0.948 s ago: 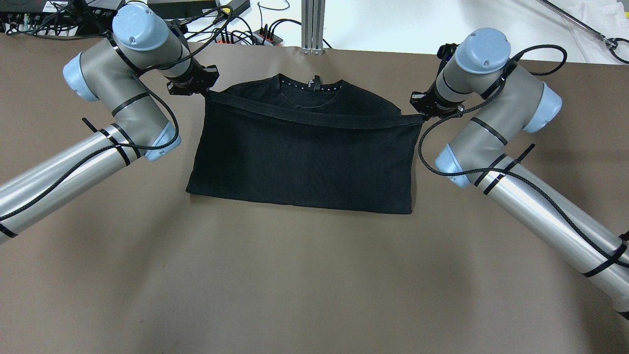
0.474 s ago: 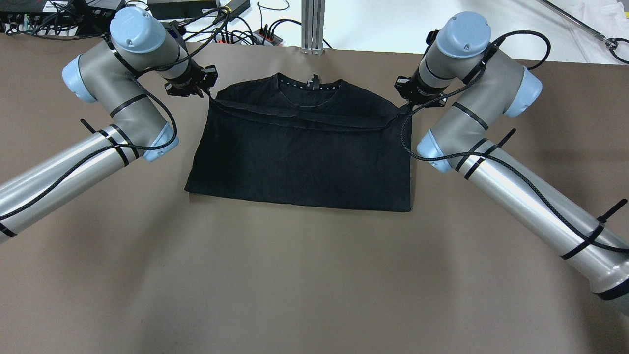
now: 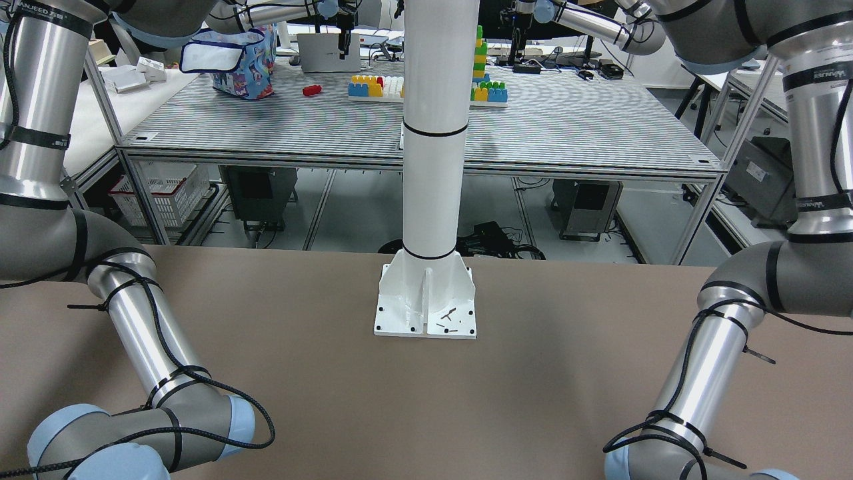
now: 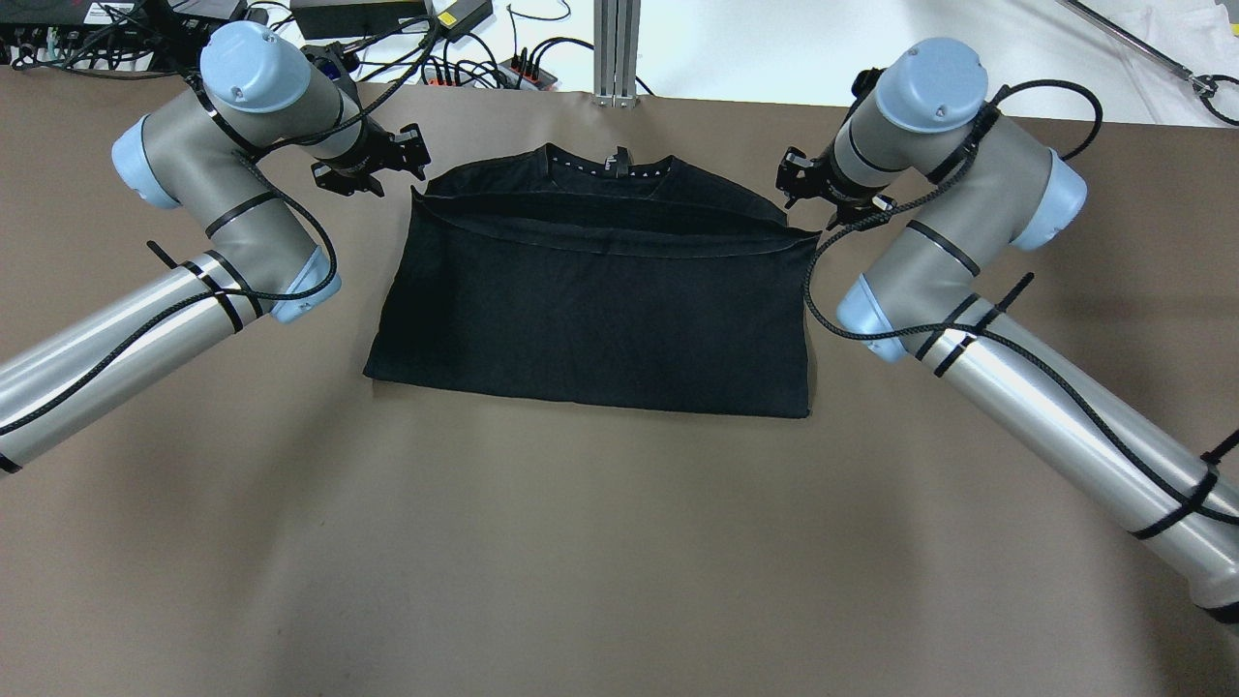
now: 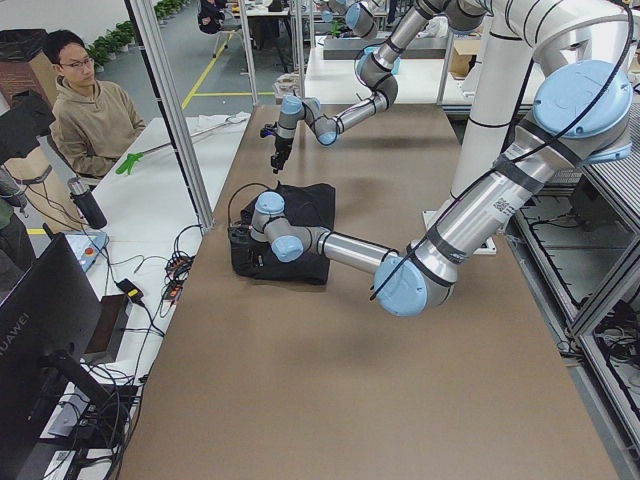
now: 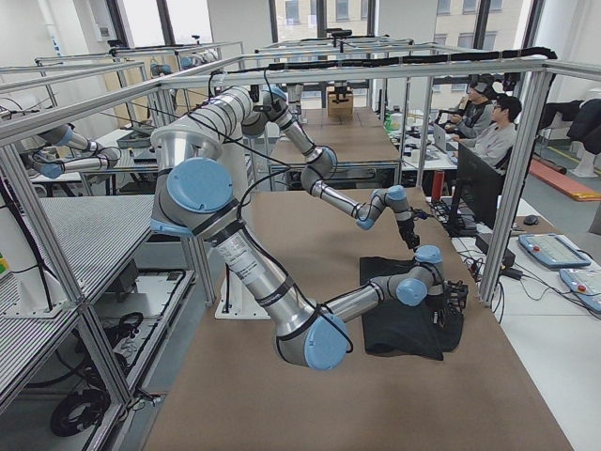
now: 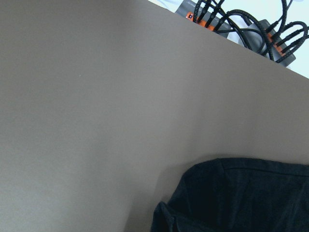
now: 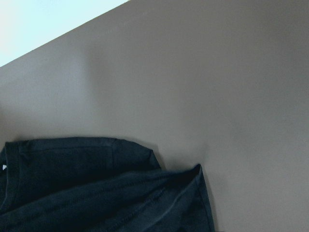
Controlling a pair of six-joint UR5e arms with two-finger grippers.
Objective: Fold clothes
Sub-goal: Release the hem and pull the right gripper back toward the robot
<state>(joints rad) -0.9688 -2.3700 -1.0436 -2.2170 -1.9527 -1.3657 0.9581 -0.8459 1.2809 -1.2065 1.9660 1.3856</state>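
Released since last look: black garment (image 4: 590,310) now lies folded on table (image 4: 581,552). Both left gripper (image 4: 389,177) and right gripper (image 4: 811,198) spread, just beside it.

Garment (image 4: 590,310) black, small white dots along neckline. Table (image 4: 581,542) matte brown. Left arm (image 4: 116,334), right arm (image 4: 1045,416) silver-grey, pale blue caps, black cables. Front view: pillar (image 3: 433,133) white at centre; bag (image 3: 246,67) upper left blue patterned, white trim; blocks (image 3: 368,87) yellow, blue, green.

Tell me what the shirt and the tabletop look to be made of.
The shirt: soft knit fabric, probably cotton jersey; matte black, it folds limply and shows a stitched hem and small wrinkles. The tabletop: smooth matte brown sheet, perhaps a paper or vinyl covering; flat, seamless, only soft shadows, no glare.
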